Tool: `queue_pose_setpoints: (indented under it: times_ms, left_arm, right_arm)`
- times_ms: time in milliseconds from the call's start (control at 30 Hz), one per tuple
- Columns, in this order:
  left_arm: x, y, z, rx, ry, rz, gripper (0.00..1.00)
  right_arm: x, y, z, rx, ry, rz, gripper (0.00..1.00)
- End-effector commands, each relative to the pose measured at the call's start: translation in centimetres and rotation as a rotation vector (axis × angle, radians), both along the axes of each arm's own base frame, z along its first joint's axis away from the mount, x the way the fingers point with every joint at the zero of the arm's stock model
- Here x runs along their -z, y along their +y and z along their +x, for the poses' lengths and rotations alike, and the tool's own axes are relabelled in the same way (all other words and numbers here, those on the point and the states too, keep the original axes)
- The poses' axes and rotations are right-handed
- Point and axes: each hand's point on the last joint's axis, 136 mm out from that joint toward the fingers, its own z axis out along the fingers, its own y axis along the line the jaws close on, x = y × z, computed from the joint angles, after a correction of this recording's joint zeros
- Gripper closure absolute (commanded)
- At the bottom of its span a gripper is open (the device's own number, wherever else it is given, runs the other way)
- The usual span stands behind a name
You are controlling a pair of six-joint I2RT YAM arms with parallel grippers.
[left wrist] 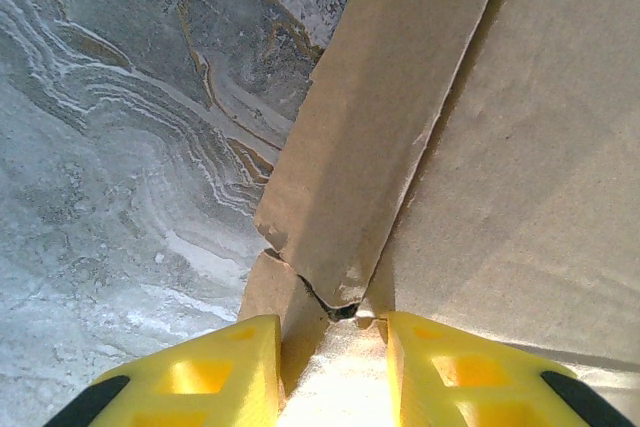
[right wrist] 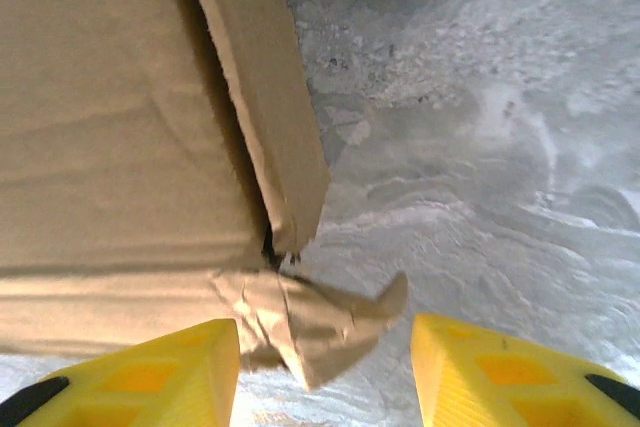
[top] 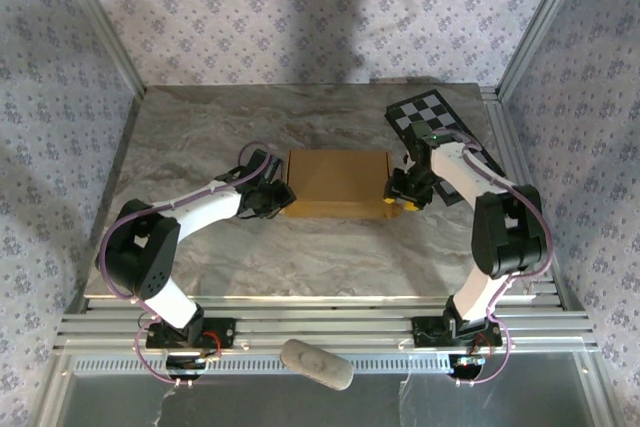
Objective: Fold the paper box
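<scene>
Looking from the top view, we note the paper box [top: 337,183] at the centre of the table [top: 200,247], tan, shallow, unprinted; left gripper [top: 278,193] at its 9 o'clock end, right gripper [top: 398,197] at 3 o'clock. Left wrist: jaws narrow, astride a corner flap [left wrist: 345,177]; a pinch we cannot tell. Right wrist: jaws wide, a crumpled tab [right wrist: 300,322] lying between them. We judge it light, thin, crease-prone; best taken by flap edges.

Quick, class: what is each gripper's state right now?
Left gripper: open, jaws astride the paper box corner wall.
Right gripper: open, jaws either side of the box's crumpled corner.
</scene>
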Motion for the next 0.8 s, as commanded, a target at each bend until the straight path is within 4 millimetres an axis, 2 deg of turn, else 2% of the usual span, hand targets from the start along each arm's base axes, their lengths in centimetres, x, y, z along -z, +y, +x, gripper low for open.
queue_pose_setpoints:
  times_ms: [0, 200, 567, 700, 767]
  left_arm:
    - [0.7, 1.3, -0.5, -0.009, 0.016, 0.063, 0.69]
    - [0.7, 1.3, -0.5, 0.002, 0.013, 0.07, 0.69]
    - [1.1, 0.9, -0.2, 0.021, 0.027, 0.075, 0.7]
    - [1.0, 0.9, -0.2, 0.023, 0.03, 0.075, 0.7]
    - [1.0, 0.9, -0.2, 0.023, 0.031, 0.076, 0.7]
  right_arm:
    - [-2.4, -0.2, -0.4, 0.034, -0.061, 0.006, 0.5]
    - [-0.2, 1.1, -0.5, 0.016, -0.007, 0.024, 0.54]
    - [1.5, 1.1, 0.3, 0.029, 0.008, 0.012, 0.6]
    - [1.4, 1.0, 0.0, 0.038, 0.011, 0.002, 0.6]
    - [2.1, 0.6, -1.1, 0.04, 0.034, -0.007, 0.6]
